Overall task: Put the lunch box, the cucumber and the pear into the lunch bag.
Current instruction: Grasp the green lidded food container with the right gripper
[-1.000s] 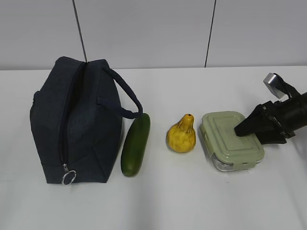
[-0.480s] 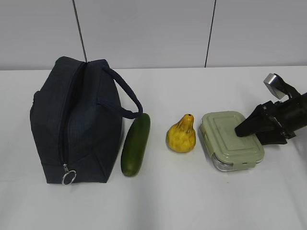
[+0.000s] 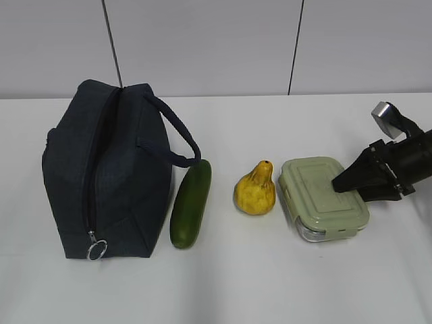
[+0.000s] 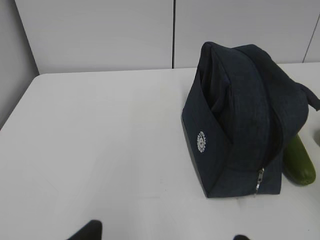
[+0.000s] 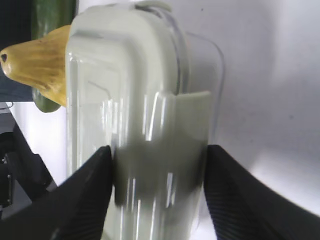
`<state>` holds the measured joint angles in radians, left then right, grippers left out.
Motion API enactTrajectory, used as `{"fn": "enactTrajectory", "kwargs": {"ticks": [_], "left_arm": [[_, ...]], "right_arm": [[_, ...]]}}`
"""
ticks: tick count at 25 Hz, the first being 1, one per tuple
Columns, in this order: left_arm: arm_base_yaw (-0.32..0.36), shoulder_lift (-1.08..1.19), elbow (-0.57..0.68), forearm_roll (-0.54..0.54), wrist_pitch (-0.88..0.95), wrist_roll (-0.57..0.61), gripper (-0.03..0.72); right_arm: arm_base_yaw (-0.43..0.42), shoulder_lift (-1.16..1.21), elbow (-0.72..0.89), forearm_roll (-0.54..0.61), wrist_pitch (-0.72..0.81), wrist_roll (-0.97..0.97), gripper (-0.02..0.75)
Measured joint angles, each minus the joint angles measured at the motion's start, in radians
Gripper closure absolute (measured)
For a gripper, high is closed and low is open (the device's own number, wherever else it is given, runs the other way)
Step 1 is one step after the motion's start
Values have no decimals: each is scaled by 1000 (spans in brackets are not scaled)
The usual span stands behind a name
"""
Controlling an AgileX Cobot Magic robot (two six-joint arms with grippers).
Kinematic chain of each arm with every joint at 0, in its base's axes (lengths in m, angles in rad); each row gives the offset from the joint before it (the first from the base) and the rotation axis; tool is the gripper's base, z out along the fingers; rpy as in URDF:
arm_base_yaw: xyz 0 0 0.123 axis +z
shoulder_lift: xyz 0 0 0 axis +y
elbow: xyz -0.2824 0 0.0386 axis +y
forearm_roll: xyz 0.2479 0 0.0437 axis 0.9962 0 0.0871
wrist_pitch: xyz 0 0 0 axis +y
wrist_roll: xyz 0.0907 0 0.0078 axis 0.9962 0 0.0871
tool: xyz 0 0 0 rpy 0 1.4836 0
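The lunch box (image 3: pixel 317 192), clear with a sage-green lid, lies on the white table (image 3: pixel 270 283) at the right. My right gripper (image 3: pixel 347 183) is closing on its right end, with one finger on each long side (image 5: pixel 157 160). The lunch box (image 5: pixel 130 75) fills the right wrist view. The yellow pear (image 3: pixel 255 191) stands just left of it, also in the right wrist view (image 5: pixel 42 62). The dark green cucumber (image 3: pixel 191 202) lies against the navy lunch bag (image 3: pixel 108 169). The bag's ring pull (image 3: pixel 96 250) hangs at its front lower end. My left gripper (image 4: pixel 163 234) is open and empty over bare table left of the bag (image 4: pixel 240 115).
A grey panelled wall (image 3: pixel 216 47) runs behind the table's far edge. The bag's looped handle (image 3: pixel 177 131) arches over the cucumber's far end. Bare table lies in front of the objects and left of the bag.
The lunch box has shifted a little to the left and its lid now tilts slightly, with the right gripper's fingers closed tighter on its end. The left arm, bag, cucumber and pear have not moved.
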<state>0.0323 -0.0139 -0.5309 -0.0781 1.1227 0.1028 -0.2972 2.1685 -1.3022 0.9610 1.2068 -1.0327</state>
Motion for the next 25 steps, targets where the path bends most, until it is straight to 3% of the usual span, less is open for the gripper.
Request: {"fn": "enactTrajectory", "kwargs": {"ticks": [5,11,15,16,18,25], "left_arm": [[0,0,0,0,0,0,237],[0,0,0,0,0,0,237],[0,0,0,0,0,0,237],[0,0,0,0,0,0,237],[0,0,0,0,0,0,237],[0,0,0,0,0,0,237]], "right_arm": [[-1,0,0,2,2,3,337],[-1,0,-1,-2,4,16,335],[-1,0,1,-24,6,34,261],[-1,0,8,-27,4,39,201],[-1,0,17,-24,3,34,165],[-1,0,21,3,-4,3,177]]}}
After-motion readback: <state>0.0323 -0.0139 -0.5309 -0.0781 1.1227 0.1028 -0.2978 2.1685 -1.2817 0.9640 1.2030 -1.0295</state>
